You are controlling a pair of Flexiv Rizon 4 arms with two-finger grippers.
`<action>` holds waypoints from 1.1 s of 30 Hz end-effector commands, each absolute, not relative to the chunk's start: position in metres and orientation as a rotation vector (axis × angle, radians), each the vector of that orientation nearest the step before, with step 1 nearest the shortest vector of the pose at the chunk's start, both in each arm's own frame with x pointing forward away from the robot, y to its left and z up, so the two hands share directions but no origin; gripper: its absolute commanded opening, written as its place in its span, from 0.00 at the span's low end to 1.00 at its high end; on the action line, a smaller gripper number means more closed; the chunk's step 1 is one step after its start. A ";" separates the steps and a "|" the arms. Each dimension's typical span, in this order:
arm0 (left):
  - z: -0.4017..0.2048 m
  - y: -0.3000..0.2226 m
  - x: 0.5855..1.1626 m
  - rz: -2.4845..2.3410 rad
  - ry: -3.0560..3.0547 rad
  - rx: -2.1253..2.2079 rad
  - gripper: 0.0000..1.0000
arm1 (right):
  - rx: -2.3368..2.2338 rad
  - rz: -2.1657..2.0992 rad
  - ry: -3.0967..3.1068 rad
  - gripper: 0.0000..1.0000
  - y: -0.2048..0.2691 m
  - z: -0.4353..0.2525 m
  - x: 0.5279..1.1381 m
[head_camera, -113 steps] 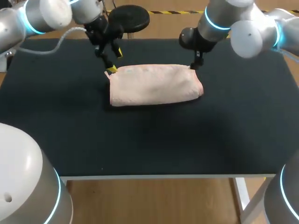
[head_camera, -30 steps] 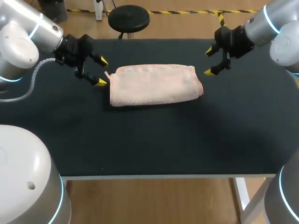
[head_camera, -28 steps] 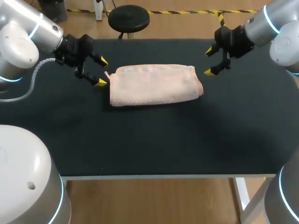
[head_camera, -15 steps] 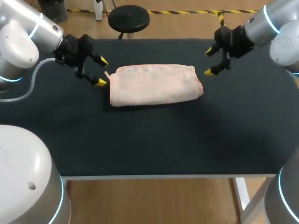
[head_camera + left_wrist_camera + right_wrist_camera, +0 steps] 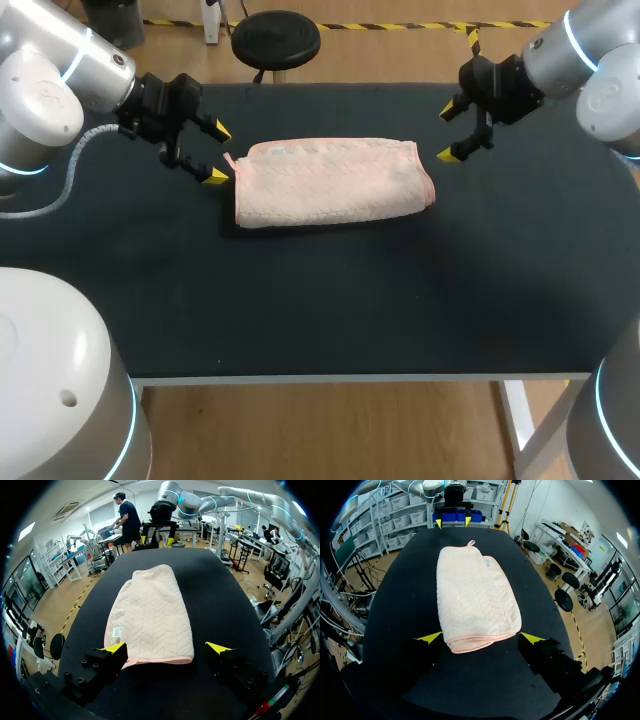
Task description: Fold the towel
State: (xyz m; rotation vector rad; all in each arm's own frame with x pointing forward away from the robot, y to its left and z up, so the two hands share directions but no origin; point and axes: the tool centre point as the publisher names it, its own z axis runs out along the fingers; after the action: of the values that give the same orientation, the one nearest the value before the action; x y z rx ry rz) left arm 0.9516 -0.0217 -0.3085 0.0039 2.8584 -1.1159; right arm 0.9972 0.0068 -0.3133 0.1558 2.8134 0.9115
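Observation:
A pale pink towel (image 5: 330, 182) lies folded into a long rectangle on the black table (image 5: 330, 300), toward the far side. My left gripper (image 5: 217, 153) hovers open just off the towel's left end, nothing between its fingers. At the right end my right gripper (image 5: 448, 131) also stands open and apart from the cloth. In the left wrist view the towel (image 5: 149, 615) stretches away ahead of the left gripper (image 5: 167, 647), a small label showing at its near corner. In the right wrist view the towel (image 5: 474, 602) lies ahead of the right gripper (image 5: 480, 638), a hanging loop at its far end.
The black table (image 5: 120, 300) has wide bare room in front of the towel and to both sides. Its front edge (image 5: 360, 378) runs along the near side. My other arm's gripper (image 5: 159, 515) shows beyond the towel in the left wrist view.
Over the last second nothing has visibly moved. Earlier, both grippers were at the towel's far corners; they have since drawn back outward to its two ends.

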 end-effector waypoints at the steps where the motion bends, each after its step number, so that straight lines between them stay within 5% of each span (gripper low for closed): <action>1: -0.309 -0.021 0.951 -1.117 2.856 0.005 1.00 | 0.420 1.063 2.884 1.00 0.007 -0.305 0.992; 17: -0.309 -0.021 0.951 -1.117 2.856 0.005 1.00 | 1.524 1.377 2.727 1.00 0.026 -0.293 0.987; 33: -0.309 -0.021 0.951 -1.117 2.856 0.005 1.00 | 1.781 1.308 2.570 1.00 0.003 -0.293 1.001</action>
State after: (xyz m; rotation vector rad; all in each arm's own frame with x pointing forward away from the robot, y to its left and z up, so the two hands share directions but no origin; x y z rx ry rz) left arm 0.9515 -0.0217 -0.3085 0.0040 2.8585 -1.1159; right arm 1.0036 0.0054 -0.2923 1.7114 2.5894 1.3494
